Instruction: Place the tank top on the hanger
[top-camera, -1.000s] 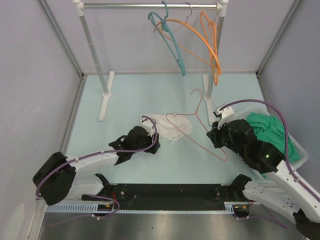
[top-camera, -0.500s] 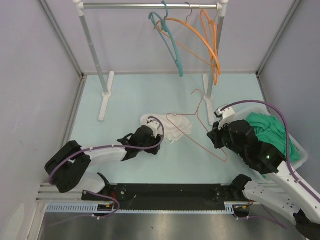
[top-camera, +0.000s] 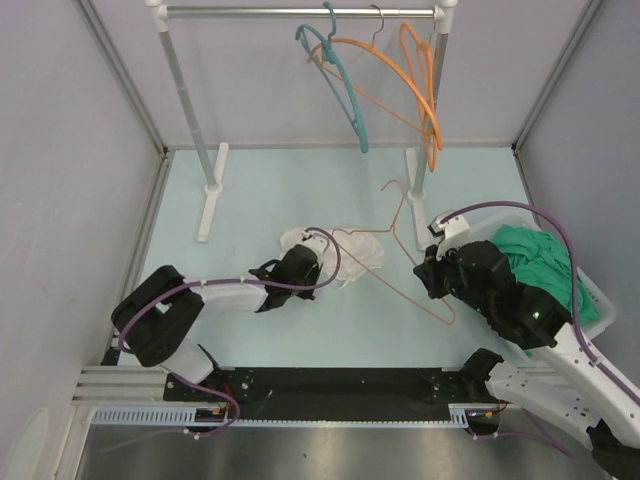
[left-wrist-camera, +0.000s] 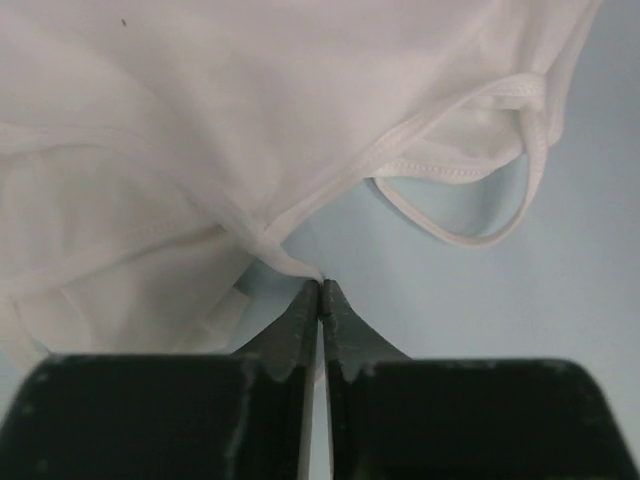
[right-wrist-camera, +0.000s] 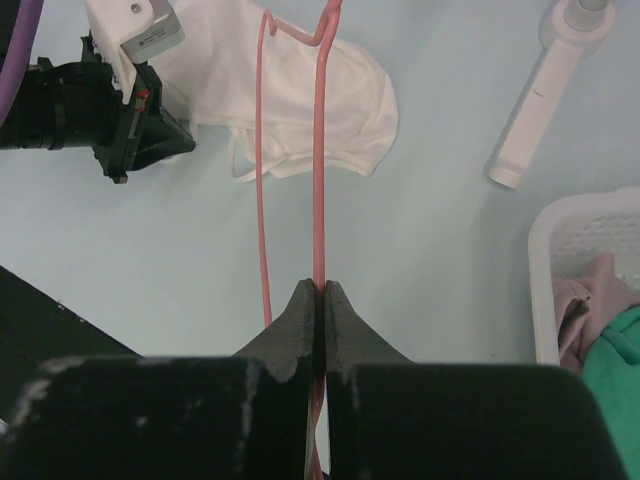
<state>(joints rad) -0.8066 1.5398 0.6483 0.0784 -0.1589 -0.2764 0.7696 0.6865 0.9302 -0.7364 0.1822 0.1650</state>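
Left jaws are pressed together at their tips, pinching a folded hem of the small white thin-fabric tank top (left-wrist-camera: 200, 120); a narrow strap loops loose on the pale blue-green bench (top-camera: 250, 190) just right of the pinch in the left wrist view. Right jaws are clenched on one thin arm of the pale pink plastic triangular hanger (right-wrist-camera: 318, 180), the wire running straight out from between them. From above, the tank top lies crumpled near the middle of the bench, with the left jaws at its near-left side. The hanger reaches from the right jaws across to the garment, its far corner lying over the white fabric; whether it touches the cloth cannot be told. Its hook points toward the far edge, near the right post of the white clothes rack (top-camera: 213, 190) that stands along that edge. One teal hanger (top-camera: 345, 95) and the orange hangers (top-camera: 428, 95) hang from the rack's rail. At the right edge a white plastic basket (right-wrist-camera: 545, 260) holds a crumpled green garment (top-camera: 540, 262), partly hidden behind the right arm
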